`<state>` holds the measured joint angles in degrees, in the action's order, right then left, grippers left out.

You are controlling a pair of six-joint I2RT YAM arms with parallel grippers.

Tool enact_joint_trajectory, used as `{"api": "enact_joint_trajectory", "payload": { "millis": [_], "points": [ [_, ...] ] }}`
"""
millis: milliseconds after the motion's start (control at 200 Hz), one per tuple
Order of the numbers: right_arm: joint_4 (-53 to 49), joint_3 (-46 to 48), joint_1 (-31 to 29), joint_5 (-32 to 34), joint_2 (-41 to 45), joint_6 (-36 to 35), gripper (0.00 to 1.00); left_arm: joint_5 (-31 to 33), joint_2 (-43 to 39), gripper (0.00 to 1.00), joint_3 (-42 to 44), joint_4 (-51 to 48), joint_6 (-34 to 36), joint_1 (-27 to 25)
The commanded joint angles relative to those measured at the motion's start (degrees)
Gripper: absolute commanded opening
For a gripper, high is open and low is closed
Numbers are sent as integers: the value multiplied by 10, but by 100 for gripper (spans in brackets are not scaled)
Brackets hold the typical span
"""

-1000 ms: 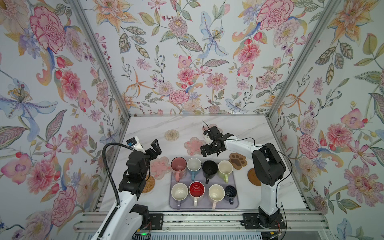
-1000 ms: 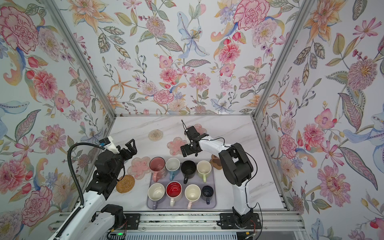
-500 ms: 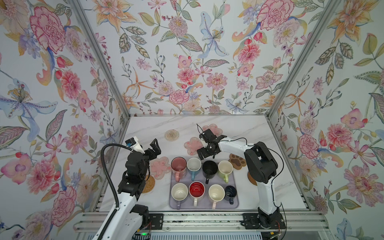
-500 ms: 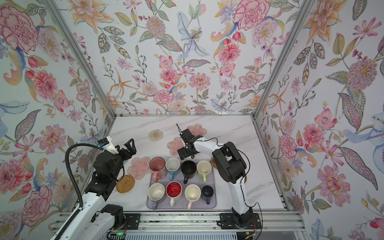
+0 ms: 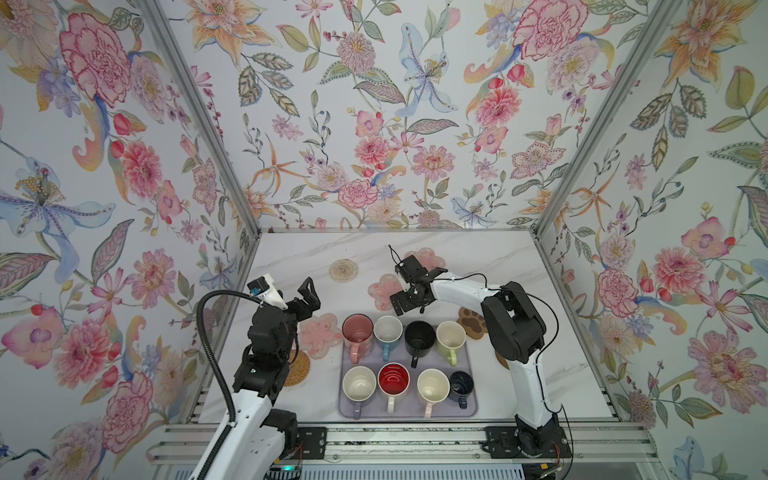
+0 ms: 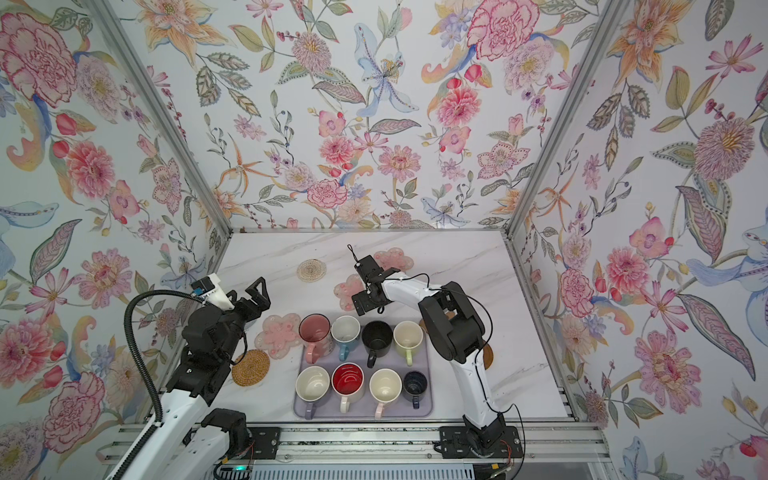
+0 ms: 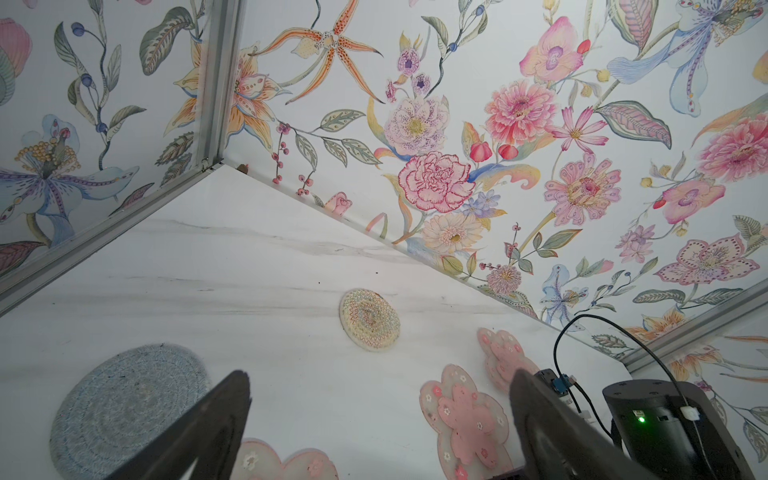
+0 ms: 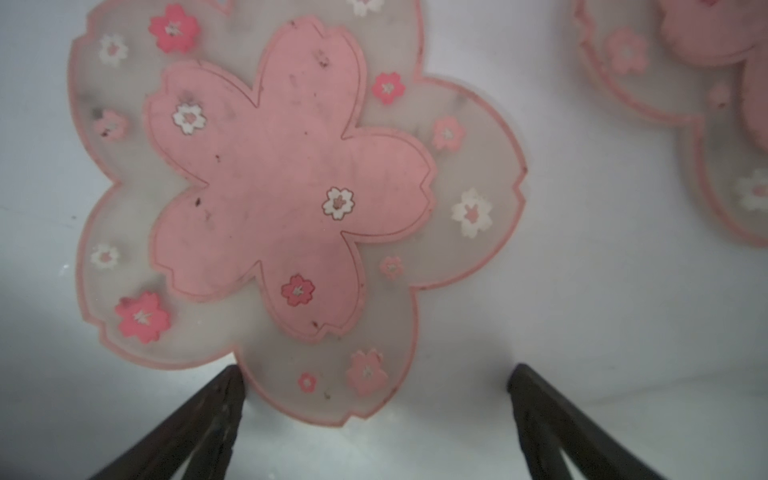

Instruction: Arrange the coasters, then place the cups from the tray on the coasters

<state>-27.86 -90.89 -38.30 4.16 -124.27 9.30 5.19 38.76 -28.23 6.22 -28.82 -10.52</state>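
In both top views the right arm hides most of the wooden disc (image 5: 502, 362) and part of the paw coaster (image 5: 471, 322), and the left arm cuts off the rattan coaster (image 5: 301, 370). All eight cups (image 5: 392, 380) stand in the tray (image 5: 409, 412) at the front of the worktop (image 5: 478, 257). The right claw (image 5: 406, 286) hovers over a flower coaster (image 5: 380, 291) just behind the tray, spread wide and empty. The left claw (image 5: 301, 300), equally wide and empty, hangs raised beside a second flower coaster (image 5: 322, 336) left of the tray.

In the left wrist view one finger covers an edge of the grey knitted coaster (image 7: 124, 407), which we cannot find from above. The beaded coaster (image 7: 370, 320) lies well ahead, between the fingers.

In the right wrist view the flower coaster is slightly blurred, its near edge between the fingertips. A neighbouring flower coaster (image 8: 715, 83) is cut off by the frame.
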Motion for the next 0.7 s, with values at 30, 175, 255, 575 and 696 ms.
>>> {"api": "enact_joint_trajectory", "payload": {
  "millis": [30, 175, 255, 575, 696],
  "points": [
    [-18, -23, -5, 21, -36, 33, 99, 13, -6, 99, 1, -10, 3, 3],
    [-19, -55, -6, 24, -60, 60, 99, 13, -4, 99, 0, -10, 4, 3],
    [-19, -75, -7, 27, -75, 67, 99, 12, -3, 99, -2, -10, 4, 3],
    [-23, -145, -4, 39, -121, 82, 99, 11, -4, 99, -2, -12, 4, 3],
    [-29, -176, -4, 39, -140, 82, 99, 12, -4, 99, -1, -12, 4, 3]
  ]
}}
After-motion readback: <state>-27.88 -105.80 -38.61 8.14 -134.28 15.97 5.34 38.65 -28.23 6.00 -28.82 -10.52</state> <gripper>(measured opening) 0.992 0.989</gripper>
